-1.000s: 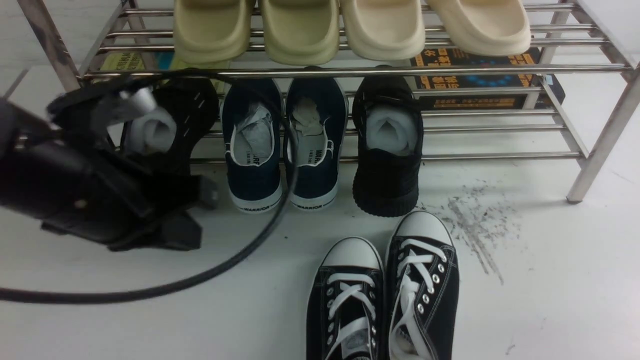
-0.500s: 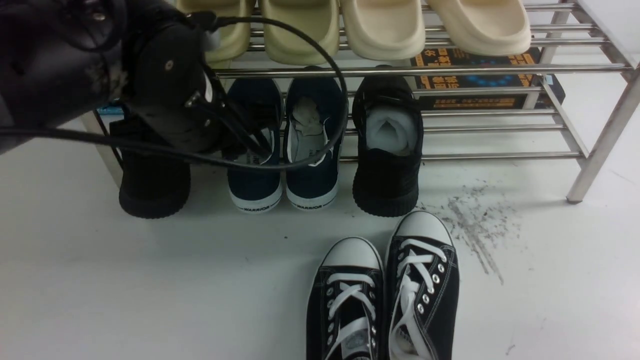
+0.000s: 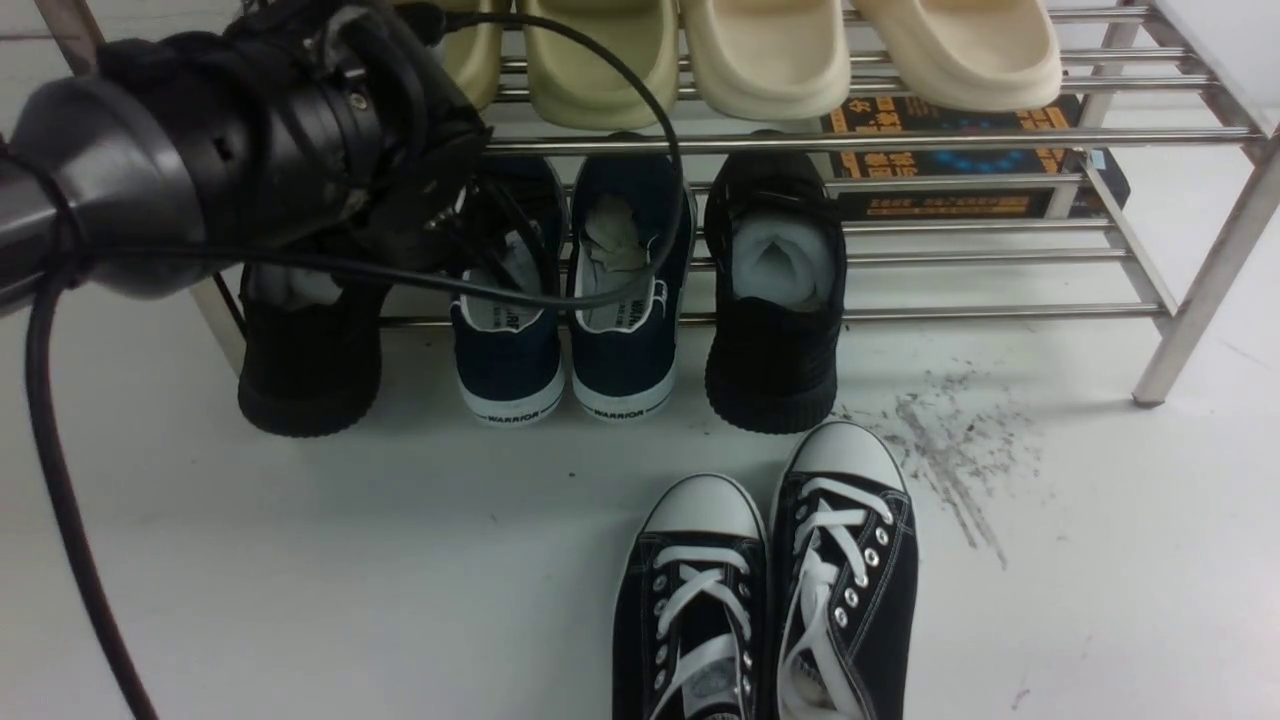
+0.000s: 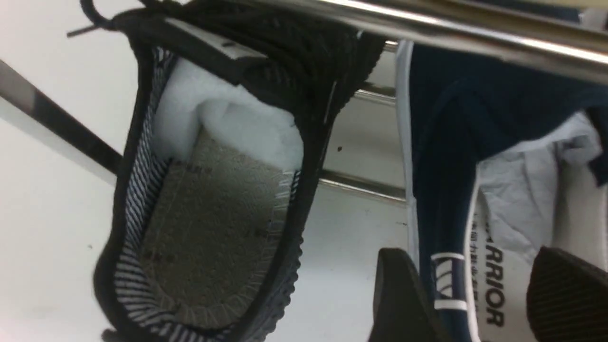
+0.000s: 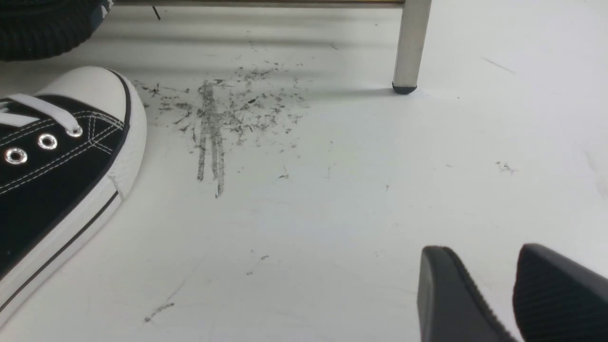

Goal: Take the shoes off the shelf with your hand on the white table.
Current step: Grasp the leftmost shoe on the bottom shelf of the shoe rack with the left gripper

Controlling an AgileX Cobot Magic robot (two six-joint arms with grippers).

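The navy slip-ons, left (image 3: 508,360) and right (image 3: 625,350), stand heels toward me on the lower tier of the steel shelf (image 3: 950,140), soles printed "WARRIOR". My left gripper (image 3: 485,255) is at the left navy shoe's opening. In the left wrist view the gripper (image 4: 479,289) is open, with one finger (image 4: 403,299) outside the shoe's navy wall (image 4: 449,199) and the other finger (image 4: 565,294) over the white insole. My right gripper (image 5: 482,256) is open and empty, low over the white table (image 5: 332,213); it does not show in the front view.
Black knit sneakers (image 3: 310,370) (image 3: 775,330) flank the navy pair. Black lace-up sneakers (image 3: 770,590) stand on the table in front, beside grey scuff marks (image 3: 950,440). Beige slippers (image 3: 765,55) fill the top tier. A black cable (image 3: 60,480) hangs at the left.
My left arm has moved level toward the shelf, to the left navy shoe's opening. The shoes have not moved.
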